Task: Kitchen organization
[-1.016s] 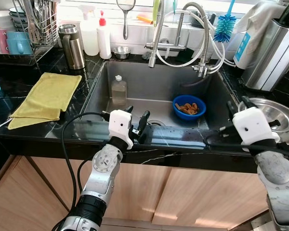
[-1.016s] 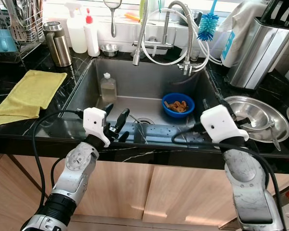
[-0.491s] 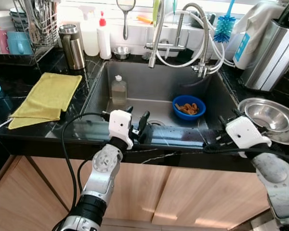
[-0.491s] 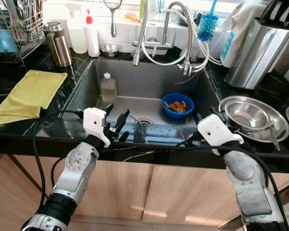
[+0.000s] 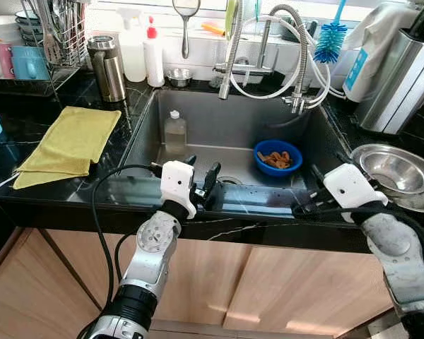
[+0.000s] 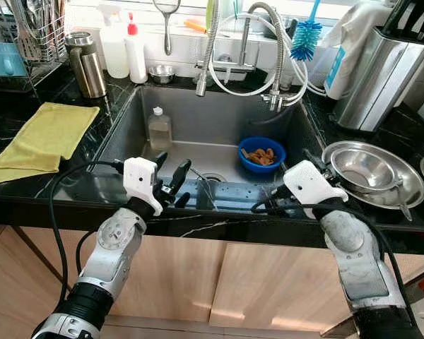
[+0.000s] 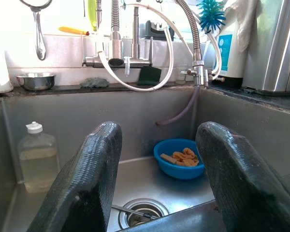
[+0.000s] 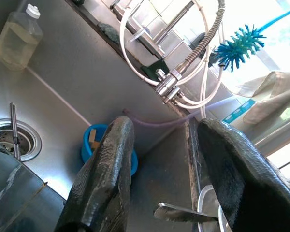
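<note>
Inside sink [image 5: 198, 127], blue bowl [image 5: 277, 157] of scraps

Blue bowl [image 5: 277, 157] of scraps sits in the sink [image 5: 198, 120].

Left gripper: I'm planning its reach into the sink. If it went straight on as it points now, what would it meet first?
Probably the far wall of the sink below the faucet, seen between the left gripper's open fingers; depth is uncertain.

Home kitchen: sink [image 5: 198, 152], dish rack [image 5: 53, 42].
</note>
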You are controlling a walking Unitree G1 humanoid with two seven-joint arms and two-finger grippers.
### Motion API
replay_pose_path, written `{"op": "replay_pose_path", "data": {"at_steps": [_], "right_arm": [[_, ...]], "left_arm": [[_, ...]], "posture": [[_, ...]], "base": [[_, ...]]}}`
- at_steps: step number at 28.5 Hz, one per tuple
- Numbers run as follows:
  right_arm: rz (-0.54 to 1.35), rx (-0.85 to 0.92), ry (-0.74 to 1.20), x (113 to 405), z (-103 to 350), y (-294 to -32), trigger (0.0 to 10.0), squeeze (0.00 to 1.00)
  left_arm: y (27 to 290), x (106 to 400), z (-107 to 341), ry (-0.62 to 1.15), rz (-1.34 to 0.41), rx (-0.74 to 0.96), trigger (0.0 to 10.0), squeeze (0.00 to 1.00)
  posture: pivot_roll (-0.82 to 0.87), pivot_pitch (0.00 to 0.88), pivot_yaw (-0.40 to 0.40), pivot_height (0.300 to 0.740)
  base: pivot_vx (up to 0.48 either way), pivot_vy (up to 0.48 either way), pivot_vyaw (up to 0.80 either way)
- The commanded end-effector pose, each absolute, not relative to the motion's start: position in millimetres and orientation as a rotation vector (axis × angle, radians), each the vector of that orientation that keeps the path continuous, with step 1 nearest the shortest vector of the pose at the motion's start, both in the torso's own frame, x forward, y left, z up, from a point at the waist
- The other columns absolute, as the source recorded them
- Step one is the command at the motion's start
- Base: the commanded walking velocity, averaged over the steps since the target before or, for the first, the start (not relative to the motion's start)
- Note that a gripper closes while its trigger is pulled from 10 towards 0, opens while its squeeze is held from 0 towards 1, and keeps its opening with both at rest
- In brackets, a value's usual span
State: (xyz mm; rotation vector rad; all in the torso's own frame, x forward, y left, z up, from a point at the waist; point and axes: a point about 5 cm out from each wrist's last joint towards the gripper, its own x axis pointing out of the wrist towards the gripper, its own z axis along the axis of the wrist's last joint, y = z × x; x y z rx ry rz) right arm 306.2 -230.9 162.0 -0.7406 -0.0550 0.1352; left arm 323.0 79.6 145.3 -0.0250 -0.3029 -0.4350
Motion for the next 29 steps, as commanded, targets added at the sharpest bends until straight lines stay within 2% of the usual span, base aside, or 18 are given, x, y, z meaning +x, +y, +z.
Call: {"op": "replay_pose_path", "data": {"at_steps": [1, 29], "right_arm": [[0.116, -0.739, -0.035, 309.7, 159.2, -232.8, 10.0, 0.0], [0.062, -0.705, 0.042, 313.8, 147.5, -232.4, 10.0, 0.0]], "left_arm": [[76.3, 324.9, 145.8, -0.294, -0.443, -0.019, 10.0, 0.0], [75.0, 325.3, 146.1, -0.294, -0.45, -0.021, 10.0, 0.0]], "posture": [[0.1, 0.02, -0.08, 0.74], [0.1, 0.017, -0.074, 0.74]], "base": [[0.0, 0.0, 0.0], [0.0, 0.0, 0.0]]}}
